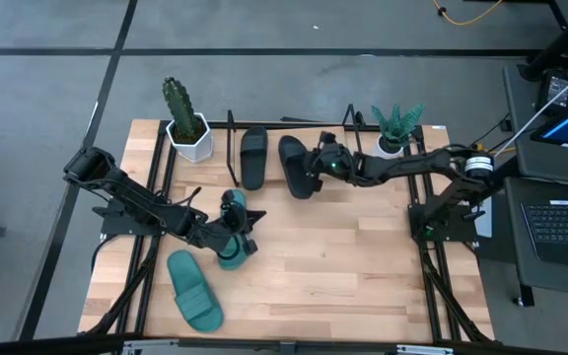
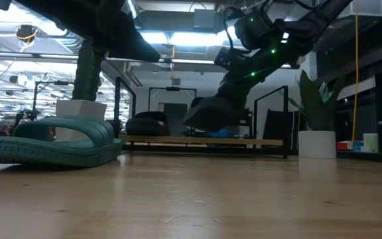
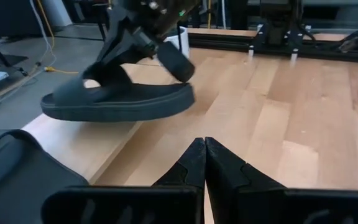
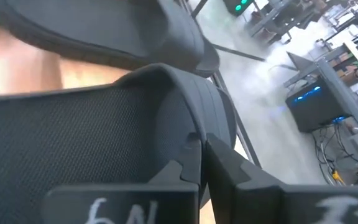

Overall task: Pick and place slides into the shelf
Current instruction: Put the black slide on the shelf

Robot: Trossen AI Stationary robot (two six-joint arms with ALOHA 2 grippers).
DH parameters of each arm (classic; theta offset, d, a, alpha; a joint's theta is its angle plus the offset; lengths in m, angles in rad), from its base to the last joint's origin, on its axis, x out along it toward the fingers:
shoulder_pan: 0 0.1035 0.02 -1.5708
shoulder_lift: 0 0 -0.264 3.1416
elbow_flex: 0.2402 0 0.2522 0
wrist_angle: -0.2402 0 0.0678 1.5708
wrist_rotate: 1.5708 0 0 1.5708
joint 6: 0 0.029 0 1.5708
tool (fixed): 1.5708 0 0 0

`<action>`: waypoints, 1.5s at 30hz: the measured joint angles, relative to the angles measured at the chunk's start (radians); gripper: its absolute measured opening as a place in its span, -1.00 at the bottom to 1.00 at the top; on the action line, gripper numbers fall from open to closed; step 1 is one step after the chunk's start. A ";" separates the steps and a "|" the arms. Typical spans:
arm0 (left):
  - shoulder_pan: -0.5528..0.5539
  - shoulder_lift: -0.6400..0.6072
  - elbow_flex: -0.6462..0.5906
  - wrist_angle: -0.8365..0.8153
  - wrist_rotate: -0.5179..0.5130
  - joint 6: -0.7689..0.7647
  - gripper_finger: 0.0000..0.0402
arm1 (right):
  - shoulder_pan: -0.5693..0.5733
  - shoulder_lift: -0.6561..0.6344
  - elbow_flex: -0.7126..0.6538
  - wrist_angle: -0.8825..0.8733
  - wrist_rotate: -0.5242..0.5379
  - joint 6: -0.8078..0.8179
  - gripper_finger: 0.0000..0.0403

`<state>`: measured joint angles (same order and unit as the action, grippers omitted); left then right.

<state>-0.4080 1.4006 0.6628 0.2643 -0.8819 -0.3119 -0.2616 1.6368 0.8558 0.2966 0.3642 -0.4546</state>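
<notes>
The shelf (image 1: 264, 123) already holds one black slide (image 1: 252, 156). Beside it, the right tool (image 1: 316, 164) grips a second black slide (image 1: 295, 166), which next needs lowering level onto the board. The left tool (image 1: 227, 235), pinched shut, sits over a teal slide (image 1: 235, 240), well short of the shelf.

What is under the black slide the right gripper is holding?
The right gripper, shut on the black slide, holds it above the shelf. The left wrist view shows light wooden board beneath it. The board directly below its sole is hidden.
</notes>
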 joint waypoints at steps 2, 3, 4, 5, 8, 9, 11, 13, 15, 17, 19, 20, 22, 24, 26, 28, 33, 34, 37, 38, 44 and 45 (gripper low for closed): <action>0.000 0.000 0.000 0.002 0.012 0.000 -1.00 | -0.011 0.007 0.000 0.029 0.000 0.000 -0.95; -0.001 0.000 0.000 0.004 0.012 0.000 -1.00 | -0.016 0.007 0.000 0.040 -0.001 -0.001 -0.95; -0.001 0.000 0.000 0.007 0.013 0.000 -1.00 | -0.022 0.007 0.000 0.048 -0.001 -0.001 -0.95; 0.000 0.000 0.000 0.010 0.012 0.002 -1.00 | -0.030 0.007 0.000 0.053 -0.001 -0.002 -0.95; 0.000 0.000 0.000 0.016 0.012 0.006 -1.00 | -0.053 0.007 0.000 0.079 -0.001 -0.004 -0.95; 0.000 0.000 0.000 0.016 0.012 0.007 -1.00 | -0.060 0.007 0.000 0.092 -0.006 -0.005 -0.95; 0.000 0.000 0.000 0.016 0.012 0.007 -1.00 | -0.072 0.007 0.000 0.102 -0.037 -0.005 -0.95; 0.000 0.000 0.000 0.016 0.012 0.007 -1.00 | -0.080 0.007 0.000 0.102 -0.053 -0.003 -0.95; 0.000 0.000 0.000 0.016 0.012 0.007 -1.00 | -0.084 0.007 0.006 0.099 -0.057 -0.002 -0.95; 0.000 0.000 0.000 0.017 0.012 0.007 -1.00 | -0.085 0.007 0.014 0.097 -0.086 -0.002 -0.95; 0.000 0.000 0.000 0.018 0.012 0.008 -1.00 | -0.084 0.007 0.025 0.089 -0.095 -0.003 -0.95; 0.000 0.000 0.000 0.018 0.012 0.008 -1.00 | -0.084 0.007 0.033 0.075 -0.088 -0.004 -0.95; 0.000 0.000 0.000 0.020 0.012 0.007 -1.00 | -0.084 0.007 0.051 0.032 -0.075 -0.002 -0.95; 0.000 0.000 0.000 0.021 0.012 0.008 -1.00 | -0.087 0.007 0.070 -0.026 -0.072 0.000 -0.95; 0.000 0.000 0.000 0.021 0.012 0.008 -1.00 | -0.087 0.007 0.102 -0.095 -0.071 -0.003 -0.95; 0.000 0.000 0.000 0.021 0.012 0.008 -0.99 | -0.084 0.007 0.155 -0.178 -0.070 -0.021 -0.95; 0.000 0.000 0.000 0.021 0.012 0.008 -0.99 | -0.080 0.032 0.316 -0.367 -0.071 -0.025 -0.95; 0.000 0.000 0.000 0.021 0.011 0.008 -0.99 | -0.080 0.050 0.344 -0.401 -0.070 -0.026 -0.95; 0.000 0.000 0.000 0.019 0.009 0.011 -0.99 | -0.080 0.113 0.419 -0.449 -0.068 -0.048 -0.95; 0.000 0.000 0.000 0.018 0.009 0.011 -0.99 | -0.081 0.134 0.442 -0.460 -0.058 -0.050 -0.95; -0.001 0.000 0.000 0.014 0.010 0.051 -0.99 | -0.089 0.225 0.501 -0.479 -0.017 -0.047 -0.95; -0.001 0.000 0.000 0.015 0.010 0.058 -0.99 | -0.090 0.235 0.503 -0.479 -0.014 -0.047 -0.95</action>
<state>-0.4088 1.4006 0.6628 0.2790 -0.8723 -0.2542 -0.3518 1.8715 1.3585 -0.1823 0.3504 -0.5012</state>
